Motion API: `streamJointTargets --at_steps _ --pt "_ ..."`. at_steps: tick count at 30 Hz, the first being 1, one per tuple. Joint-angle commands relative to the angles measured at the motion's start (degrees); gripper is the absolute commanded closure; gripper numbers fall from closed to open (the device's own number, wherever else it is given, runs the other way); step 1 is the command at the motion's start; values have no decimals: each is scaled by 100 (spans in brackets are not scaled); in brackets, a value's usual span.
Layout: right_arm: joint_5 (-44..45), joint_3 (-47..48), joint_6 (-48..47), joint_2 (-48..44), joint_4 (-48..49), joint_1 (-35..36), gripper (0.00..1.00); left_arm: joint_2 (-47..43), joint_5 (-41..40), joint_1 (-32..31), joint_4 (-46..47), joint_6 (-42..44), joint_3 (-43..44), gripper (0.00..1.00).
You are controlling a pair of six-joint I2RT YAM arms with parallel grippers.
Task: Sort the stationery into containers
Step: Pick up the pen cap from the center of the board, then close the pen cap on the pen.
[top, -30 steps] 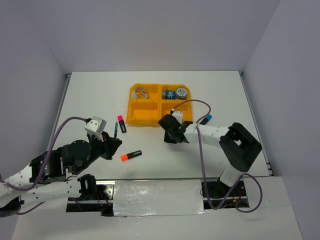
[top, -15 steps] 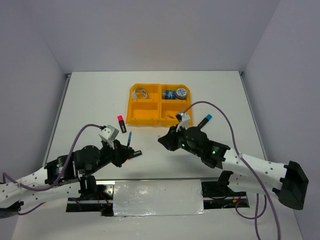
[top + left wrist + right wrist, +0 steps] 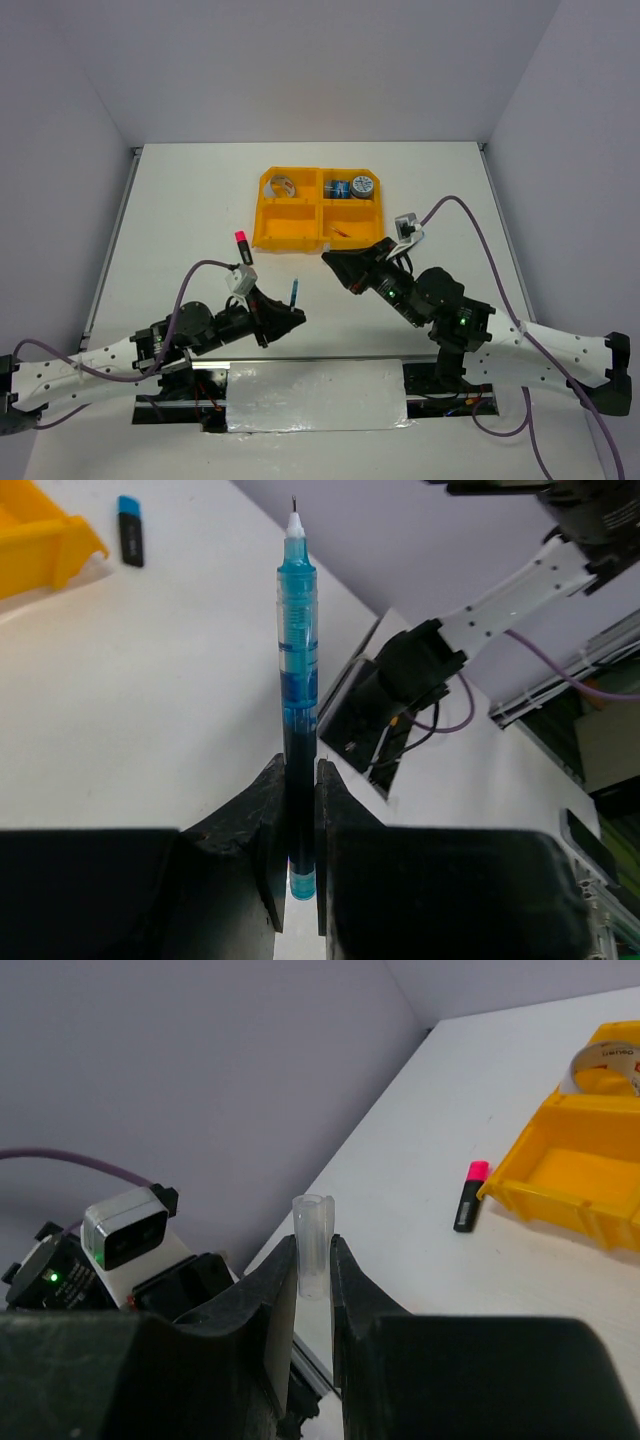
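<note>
Right now my left arm (image 3: 120, 350) lies low and stretched from the near-left corner toward the middle of the table. The left gripper (image 3: 283, 317) is pinched narrow on 1 thin blue pen (image 3: 297, 670). The pen is uncapped, with a clear blue plastic barrel and its fine tip pointing away from the fingers, held above the table. Beyond it, 1 black marker with a pink cap (image 3: 243, 250) lies flat just left of the orange tray (image 3: 286, 224). The tray is glossy plastic with bevelled corners and 4 rectangular compartments. 1 silvery ring (image 3: 283, 185) sits in the far left compartment and 2 tape rolls (image 3: 350, 186) in the far right. My right arm (image 3: 520, 340) reaches in high from the near-right corner. The right gripper (image 3: 337, 265) hangs near the tray's front edge, clamped narrow on 1 clear pen cap (image 3: 313, 1240), a small tube. The left wrist view shows 1 blue-capped marker (image 3: 129, 530) on the table beside a tray corner.
</note>
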Motion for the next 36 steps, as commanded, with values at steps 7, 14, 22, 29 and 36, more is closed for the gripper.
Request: streamJointTargets --at_steps 7,14,22,29,36 --pt "1044 462 -69 317 607 542 100 276 397 4 1733 -68 -9 100" --pt "692 568 -201 510 862 674 100 258 344 4 1662 -67 -9 100" --pt "420 691 -192 888 958 718 100 363 379 4 1671 -103 -18 100" --pt "358 797 -218 959 923 718 100 284 274 4 1583 -147 -88 100" --pt "340 867 -227 941 835 718 100 293 212 4 1487 -164 -115 100"
